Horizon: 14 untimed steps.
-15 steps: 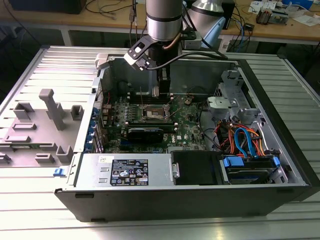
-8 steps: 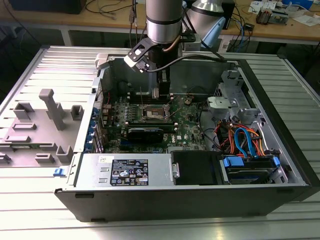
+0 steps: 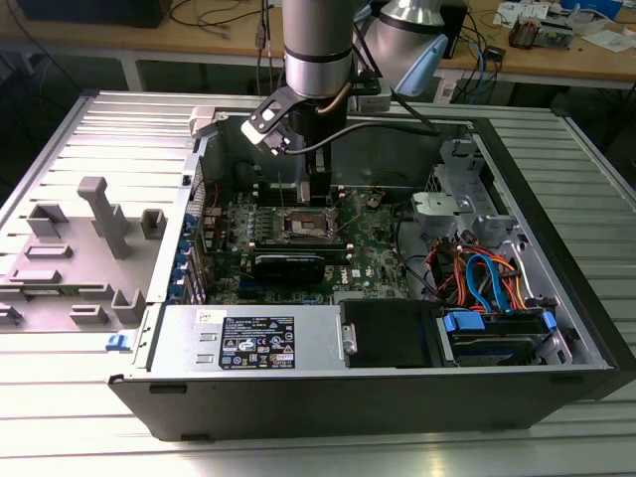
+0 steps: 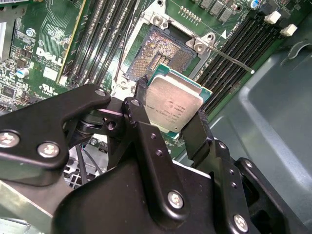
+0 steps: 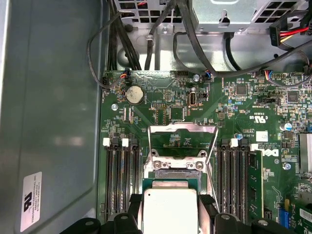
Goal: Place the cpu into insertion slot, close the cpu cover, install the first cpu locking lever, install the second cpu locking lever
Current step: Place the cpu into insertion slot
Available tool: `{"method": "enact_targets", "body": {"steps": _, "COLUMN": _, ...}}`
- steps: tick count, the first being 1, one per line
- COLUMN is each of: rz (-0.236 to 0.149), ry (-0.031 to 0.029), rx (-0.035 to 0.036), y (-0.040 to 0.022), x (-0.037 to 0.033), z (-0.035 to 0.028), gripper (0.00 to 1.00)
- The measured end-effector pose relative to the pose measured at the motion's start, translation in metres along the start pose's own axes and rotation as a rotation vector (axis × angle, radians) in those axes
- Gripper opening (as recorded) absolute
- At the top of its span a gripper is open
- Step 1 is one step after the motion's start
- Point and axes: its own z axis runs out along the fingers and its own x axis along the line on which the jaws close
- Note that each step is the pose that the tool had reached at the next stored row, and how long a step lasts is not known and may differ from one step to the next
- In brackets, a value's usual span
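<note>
Black pincer (image 4: 170, 111) links up close; its two fingers (image 4: 195, 134) pinch the chip (image 4: 176, 100) by opposite edges, metal top facing up. Socket (image 4: 161, 48) lies bare just ahead of the fingertips, chip not seated. Cover (image 5: 183, 128) stands raised beyond the socket. Judgement: chip light, stiff, thin, slick on top; its underside contacts and the socket pins look fragile. Hold by edges only, gentle squeeze, kept level.

Robotics lab: open computer case (image 3: 348, 402) on slatted metal table (image 3: 79, 422) (cable-strewn workbench (image 3: 149, 40) behind).
</note>
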Motion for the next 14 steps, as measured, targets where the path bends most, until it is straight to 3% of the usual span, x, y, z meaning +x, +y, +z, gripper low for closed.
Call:
{"method": "enact_targets", "body": {"steps": 10, "rz": 0.0, "ry": 0.0001, "rx": -0.0001, "y": -0.0001, "x": -0.0001, "z": 0.0003, "gripper": 0.54}}
{"method": "enact_targets", "body": {"steps": 14, "rz": 0.0, "ry": 0.0002, "rx": -0.0002, "y": -0.0004, "x": -0.0001, "z": 0.0054, "gripper": 0.54}}
